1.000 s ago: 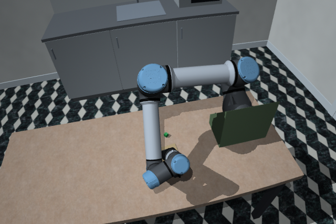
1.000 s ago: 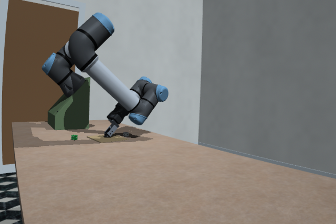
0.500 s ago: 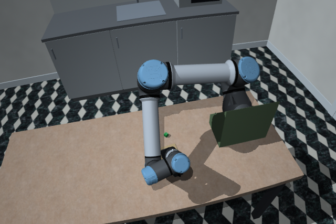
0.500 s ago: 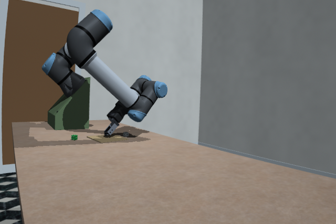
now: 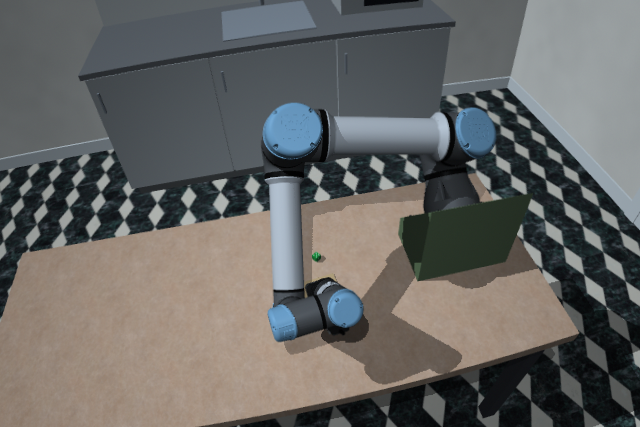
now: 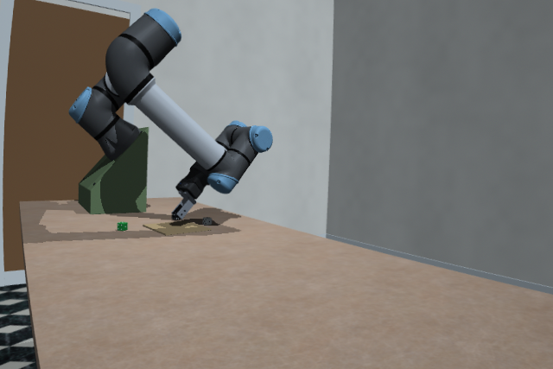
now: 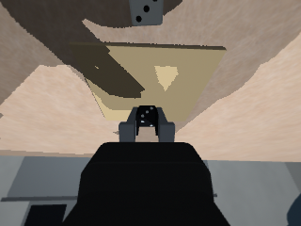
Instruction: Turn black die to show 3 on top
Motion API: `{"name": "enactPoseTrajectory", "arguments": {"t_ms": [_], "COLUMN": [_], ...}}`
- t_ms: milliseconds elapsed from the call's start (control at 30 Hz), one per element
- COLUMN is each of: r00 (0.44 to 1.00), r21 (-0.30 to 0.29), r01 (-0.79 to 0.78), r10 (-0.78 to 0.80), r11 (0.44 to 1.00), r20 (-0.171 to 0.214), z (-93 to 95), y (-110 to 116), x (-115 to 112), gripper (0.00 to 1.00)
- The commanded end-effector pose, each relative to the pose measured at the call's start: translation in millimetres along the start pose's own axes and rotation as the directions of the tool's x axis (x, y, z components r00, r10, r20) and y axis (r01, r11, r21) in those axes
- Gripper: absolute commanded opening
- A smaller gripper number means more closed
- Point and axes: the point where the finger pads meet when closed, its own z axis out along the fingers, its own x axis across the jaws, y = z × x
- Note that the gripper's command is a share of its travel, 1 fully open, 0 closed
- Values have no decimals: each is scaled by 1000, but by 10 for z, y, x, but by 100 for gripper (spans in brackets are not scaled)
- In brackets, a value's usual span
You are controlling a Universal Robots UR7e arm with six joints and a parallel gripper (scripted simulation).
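Observation:
My gripper (image 6: 176, 215) (image 7: 147, 115) is shut on the black die (image 7: 147, 114), tilted, with its fingertips low above the mat. The die sits between the fingertips in the wrist view; a diagonal row of three white pips seems to show on the face toward that camera. Its underside is hidden. The yellow-olive mat (image 6: 162, 228) (image 7: 202, 63) lies flat on the table, partly in shadow. In the top view the arm's wrist covers the gripper, the black die and most of the mat.
A grey die (image 6: 206, 220) (image 7: 146, 14) with black pips lies on the table just past the mat's edge, cut off by the top of the wrist view. A green die (image 5: 316, 256) (image 6: 122, 225) lies on the table on the mat's other side. The green arm stand (image 5: 473, 241) (image 6: 120, 190) is farther off.

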Motion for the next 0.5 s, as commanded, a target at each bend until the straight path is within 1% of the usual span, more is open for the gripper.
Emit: {"name": "enactPoseTrajectory", "arguments": {"t_ms": [0, 467], "r00": [1000, 1000], "r21": [-1, -1], "r01": [0, 0], "r10": [0, 0], "r11": [1000, 1000], "r20": [13, 13], "z": [-34, -111], "y": [30, 107], "x": [2, 4], "gripper": [40, 40]}}
